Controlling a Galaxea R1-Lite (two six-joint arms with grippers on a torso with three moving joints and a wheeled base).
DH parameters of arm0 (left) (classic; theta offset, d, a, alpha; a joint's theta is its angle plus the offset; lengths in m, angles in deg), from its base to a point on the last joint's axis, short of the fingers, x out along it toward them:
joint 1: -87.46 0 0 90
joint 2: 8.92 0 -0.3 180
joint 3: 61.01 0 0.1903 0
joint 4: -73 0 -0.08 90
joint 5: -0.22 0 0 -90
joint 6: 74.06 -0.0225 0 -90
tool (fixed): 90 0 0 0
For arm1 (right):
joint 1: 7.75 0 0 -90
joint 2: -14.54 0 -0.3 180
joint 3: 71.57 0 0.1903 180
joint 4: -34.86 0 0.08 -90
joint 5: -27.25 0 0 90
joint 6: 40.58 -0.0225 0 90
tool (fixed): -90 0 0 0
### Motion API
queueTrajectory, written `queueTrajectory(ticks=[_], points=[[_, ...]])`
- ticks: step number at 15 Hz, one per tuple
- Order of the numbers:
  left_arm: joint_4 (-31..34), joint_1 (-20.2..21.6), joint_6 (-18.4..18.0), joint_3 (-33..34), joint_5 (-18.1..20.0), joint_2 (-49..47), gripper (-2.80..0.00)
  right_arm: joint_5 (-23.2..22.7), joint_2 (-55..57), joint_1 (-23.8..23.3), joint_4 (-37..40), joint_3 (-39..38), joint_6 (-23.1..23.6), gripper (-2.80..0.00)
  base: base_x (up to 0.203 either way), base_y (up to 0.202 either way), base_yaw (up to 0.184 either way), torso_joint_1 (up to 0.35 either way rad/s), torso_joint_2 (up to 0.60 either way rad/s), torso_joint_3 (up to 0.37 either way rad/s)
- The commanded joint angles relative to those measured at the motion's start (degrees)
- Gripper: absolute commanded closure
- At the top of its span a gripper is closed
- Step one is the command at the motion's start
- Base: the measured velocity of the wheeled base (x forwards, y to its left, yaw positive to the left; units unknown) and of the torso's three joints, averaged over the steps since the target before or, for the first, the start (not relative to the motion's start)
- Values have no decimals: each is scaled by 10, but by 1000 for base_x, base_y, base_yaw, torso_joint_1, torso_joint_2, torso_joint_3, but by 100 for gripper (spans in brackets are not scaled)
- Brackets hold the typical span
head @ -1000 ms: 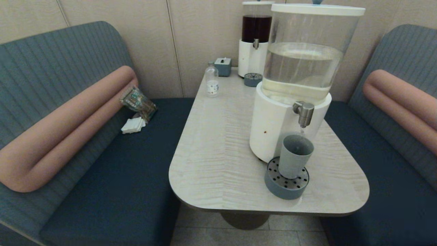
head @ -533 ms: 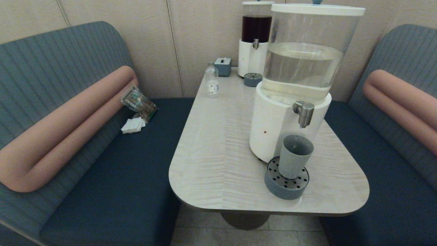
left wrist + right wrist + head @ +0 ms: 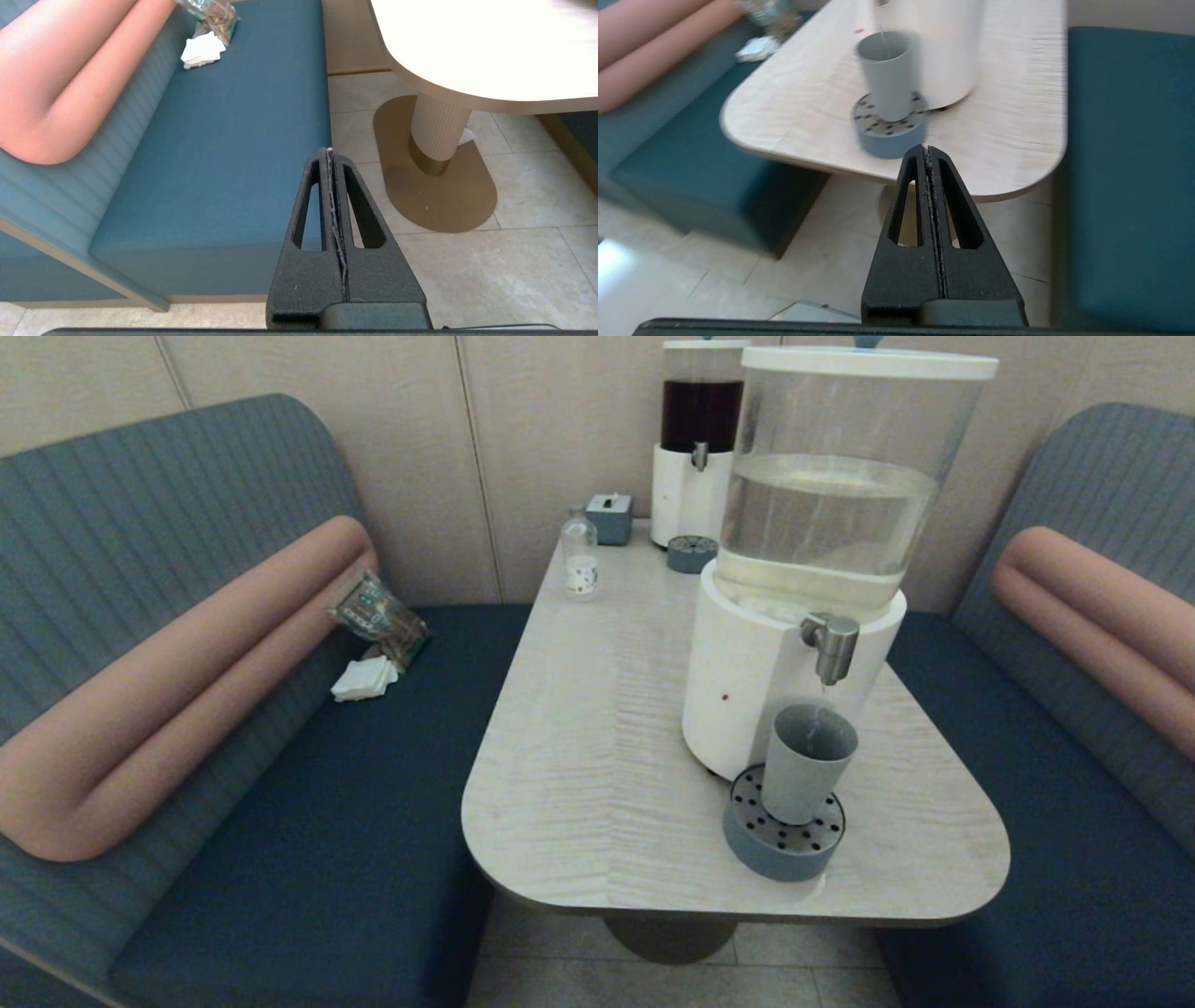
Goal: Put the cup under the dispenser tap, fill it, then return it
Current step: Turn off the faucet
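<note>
Grey-blue cup [image 3: 806, 761] upright, mouth up, under tap [image 3: 830, 646].

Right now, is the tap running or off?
Running: a thin stream drops from the tap into the upright cup on the drip tray.

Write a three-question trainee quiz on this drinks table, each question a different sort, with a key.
1. True or false: the cup stands on the perforated drip tray under the dispenser tap.
2. Multiple choice: the left hand is A) shut on the cup, B) shut, holding nothing, above table height, C) open above the table.
3. Fill in: the smaller dispenser at the far end holds a ___ liquid.

Key: 1 true. 2 B. 3 dark. The right hand is likewise shut, off the table's near edge, pointing toward the cup.
</note>
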Motion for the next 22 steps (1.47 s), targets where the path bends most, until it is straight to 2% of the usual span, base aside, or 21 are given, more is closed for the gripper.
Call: queueTrajectory(ticks=[1,6,7,9,11,17,20,22], points=[[0,0,-1,0,0,0,0,17,-18,37,11,-13,1,0,0,0,0,0,0,0],[0,0,-1,0,0,0,0,30,-108,30,11,-51,25,0,0,0,0,0,0,0],[0,0,0,0,0,0,0,49,-124,30,11,-58,27,0,0,0,0,0,0,0],[0,0,-1,0,0,0,0,115,-156,30,3,-92,28,0,0,0,0,0,0,0],[0,0,-1,0,0,0,0,142,-157,30,-47,-134,17,0,0,0,0,0,0,0],[0,0,0,0,0,0,0,153,-157,29,-154,-298,21,0,0,0,0,0,0,0],[0,0,0,0,0,0,0,167,-157,29,-179,-311,23,0,0,0,0,0,0,0],[0,0,-1,0,0,0,0,171,-155,30,-174,-310,-3,0,0,0,0,0,0,0]])
